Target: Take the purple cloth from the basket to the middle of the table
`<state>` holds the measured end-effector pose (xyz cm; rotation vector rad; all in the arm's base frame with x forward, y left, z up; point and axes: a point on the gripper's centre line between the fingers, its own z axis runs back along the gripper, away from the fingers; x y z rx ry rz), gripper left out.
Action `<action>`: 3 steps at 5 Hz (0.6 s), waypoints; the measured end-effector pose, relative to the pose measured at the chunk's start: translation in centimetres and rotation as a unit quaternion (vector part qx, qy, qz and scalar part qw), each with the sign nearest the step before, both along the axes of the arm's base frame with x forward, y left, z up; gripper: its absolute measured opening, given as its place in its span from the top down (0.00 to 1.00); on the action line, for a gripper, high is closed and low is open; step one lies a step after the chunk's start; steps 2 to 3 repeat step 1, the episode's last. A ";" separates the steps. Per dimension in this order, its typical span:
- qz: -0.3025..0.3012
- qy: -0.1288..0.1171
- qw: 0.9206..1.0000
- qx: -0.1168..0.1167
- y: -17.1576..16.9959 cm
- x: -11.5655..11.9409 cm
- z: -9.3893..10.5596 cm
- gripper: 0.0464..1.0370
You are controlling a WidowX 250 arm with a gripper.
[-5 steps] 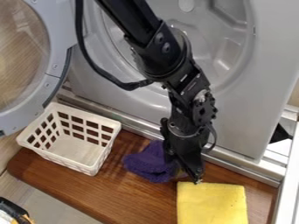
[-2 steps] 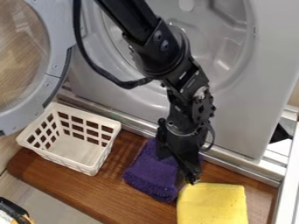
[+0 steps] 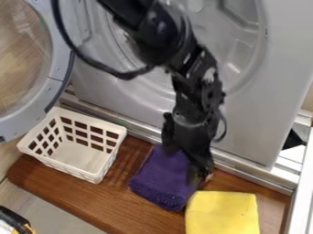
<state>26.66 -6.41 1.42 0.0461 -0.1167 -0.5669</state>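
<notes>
The gripper (image 3: 200, 174) hangs above the right edge of the purple cloth, blurred. Spread fairly flat on the wooden table (image 3: 98, 203), the purple cloth (image 3: 162, 178) lies near its middle, its upper right part hidden behind the gripper. Left of the cloth stands the white basket (image 3: 98, 171), with no cloth visible inside it. Whether the gripper touches the cloth is hard to make out.
A yellow cloth (image 3: 221, 214) lies at the front right, close beside the purple one. Behind the table rises a grey machine front (image 3: 256, 123), with its round door (image 3: 58, 77) swung out at the left above the basket.
The purple cloth went from bunched up to spread flatter, and the yellow cloth's upper left corner shifted a little. The gripper rose a little, with the upper arm swinging up and left.
</notes>
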 end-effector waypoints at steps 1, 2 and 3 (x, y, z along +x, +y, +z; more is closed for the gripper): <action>-0.008 -0.014 1.000 -0.004 -0.2 0.0 1.8 0.04; -0.008 -0.014 1.000 -0.004 -0.2 0.0 1.8 0.04; -0.008 -0.014 1.000 -0.004 -0.2 0.0 1.8 0.04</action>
